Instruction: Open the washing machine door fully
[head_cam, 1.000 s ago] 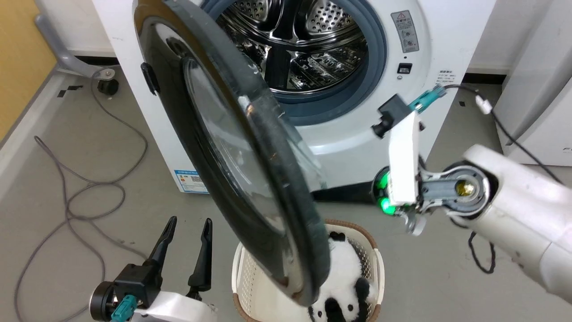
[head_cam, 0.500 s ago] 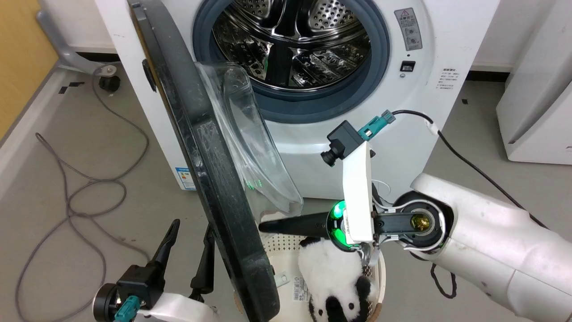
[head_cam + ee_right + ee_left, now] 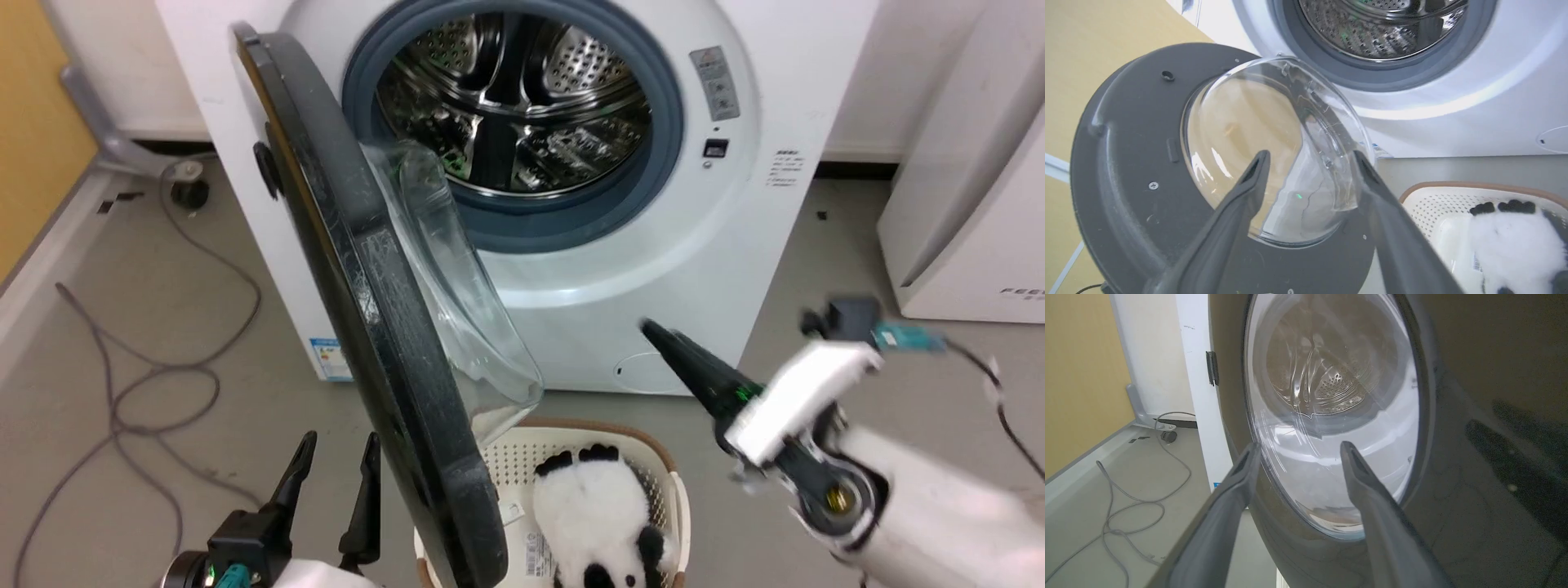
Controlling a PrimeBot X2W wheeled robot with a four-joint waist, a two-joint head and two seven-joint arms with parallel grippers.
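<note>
The washing machine (image 3: 694,245) stands with its steel drum (image 3: 514,106) exposed. Its black door (image 3: 367,294) is swung out on the left hinge and shows edge-on, the clear glass bowl (image 3: 457,302) bulging toward the machine. My left gripper (image 3: 340,441) is open just left of the door's lower edge, facing its glossy outer face (image 3: 1474,416); its fingertips (image 3: 1345,446) are apart and hold nothing. My right gripper (image 3: 653,333) is blurred, off to the right of the door and apart from it. Seen from the right wrist, this gripper (image 3: 1309,154) is open before the door's inner face (image 3: 1126,163).
A cream basket (image 3: 653,445) holding a panda plush (image 3: 588,506) sits on the floor under the door's free edge. Grey cables (image 3: 163,384) loop on the floor at left beside a yellow wall (image 3: 33,122). A white appliance (image 3: 963,204) stands at right.
The door has swung further out to the left, from slanting across the opening to edge-on. My right gripper has left the door's inner side and dropped back to the lower right.
</note>
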